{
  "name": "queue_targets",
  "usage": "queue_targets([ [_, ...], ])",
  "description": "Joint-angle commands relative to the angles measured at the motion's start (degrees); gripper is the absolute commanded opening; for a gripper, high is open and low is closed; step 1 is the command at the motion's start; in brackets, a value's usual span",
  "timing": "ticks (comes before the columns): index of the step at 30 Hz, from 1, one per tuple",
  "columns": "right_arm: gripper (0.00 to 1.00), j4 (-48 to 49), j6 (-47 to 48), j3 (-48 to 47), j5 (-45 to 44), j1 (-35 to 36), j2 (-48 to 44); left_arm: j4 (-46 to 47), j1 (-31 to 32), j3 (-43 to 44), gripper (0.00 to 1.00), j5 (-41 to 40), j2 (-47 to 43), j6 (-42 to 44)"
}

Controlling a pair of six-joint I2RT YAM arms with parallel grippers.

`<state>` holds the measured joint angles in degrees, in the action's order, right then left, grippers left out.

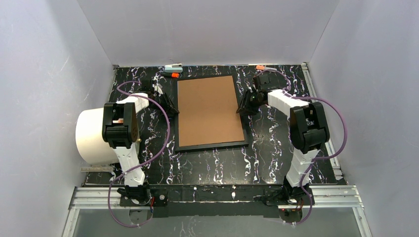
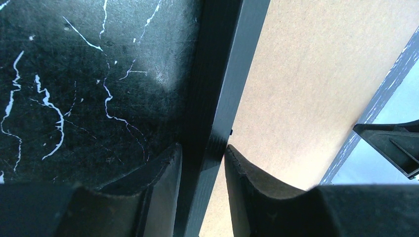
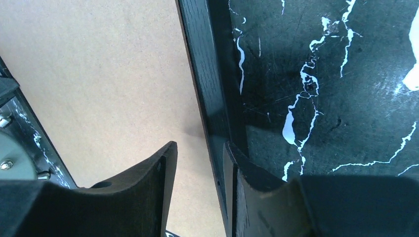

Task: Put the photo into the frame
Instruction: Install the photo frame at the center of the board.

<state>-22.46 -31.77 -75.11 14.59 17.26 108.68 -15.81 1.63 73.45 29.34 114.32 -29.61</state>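
While the frame (image 1: 212, 146) is laid flat by the tabletop's (image 1: 276, 163) far edge, brown backing board (image 1: 210, 109) uppermost, left rail is straddled by left gripper (image 2: 202, 150), clamping cannot be told, right rail by right gripper (image 3: 200, 145), jaws parted.

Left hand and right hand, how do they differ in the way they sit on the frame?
The left hand straddles the frame's left rail; the right hand straddles its right rail. The left hand's fingers sit snug against the rail on both sides, while the right hand's inner finger stands off over the brown board, leaving a gap. Both hang low with one finger on each side of a rail.
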Motion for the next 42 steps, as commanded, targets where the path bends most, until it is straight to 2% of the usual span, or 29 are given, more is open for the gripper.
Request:
queue_targets([
  [1, 0.47, 0.3, 0.6, 1.0, 0.1, -0.2, -1.0, -1.1, 0.1, -0.7, 0.36, 1.1, -0.2, 0.6],
  [7, 0.40, 1.5, 1.2, 1.2, 6.6, 0.0, 1.6, -1.1, 0.2, -0.8, 0.36, 2.6, 0.2, 0.5],
  [12, 0.38, 3.7, 1.2, 1.4, 9.7, -0.1, 2.7, -1.1, 0.2, -1.0, 0.35, 3.4, 0.4, 0.6],
  [25, 0.37, 24.3, 0.6, 7.8, 11.9, 0.0, -1.3, -0.8, 0.2, -1.1, 0.35, 3.5, 0.5, 0.6],
  [28, 0.42, 22.7, 2.4, 7.4, 9.6, 0.1, -0.9, -1.0, 0.2, -1.0, 0.36, 2.8, 0.4, 0.6],
  [33, 0.62, 13.6, 6.3, 6.6, -0.5, 0.5, -3.5, -2.2, 0.2, 0.0, 0.39, -0.3, -0.4, 1.3],
  [35, 0.66, 11.2, 7.0, 6.2, -4.0, 0.6, -5.2, -2.5, 0.1, 0.3, 0.40, -0.9, -0.7, 1.6],
  [39, 0.67, 9.5, 7.4, 4.9, -4.9, 0.6, -6.7, -2.7, 0.1, 0.6, 0.44, -1.4, -0.7, 1.7],
  [42, 0.60, 10.3, 6.8, 3.8, -0.4, 0.7, -6.2, -2.7, 0.1, 0.8, 0.46, -1.1, -0.7, 1.7],
])
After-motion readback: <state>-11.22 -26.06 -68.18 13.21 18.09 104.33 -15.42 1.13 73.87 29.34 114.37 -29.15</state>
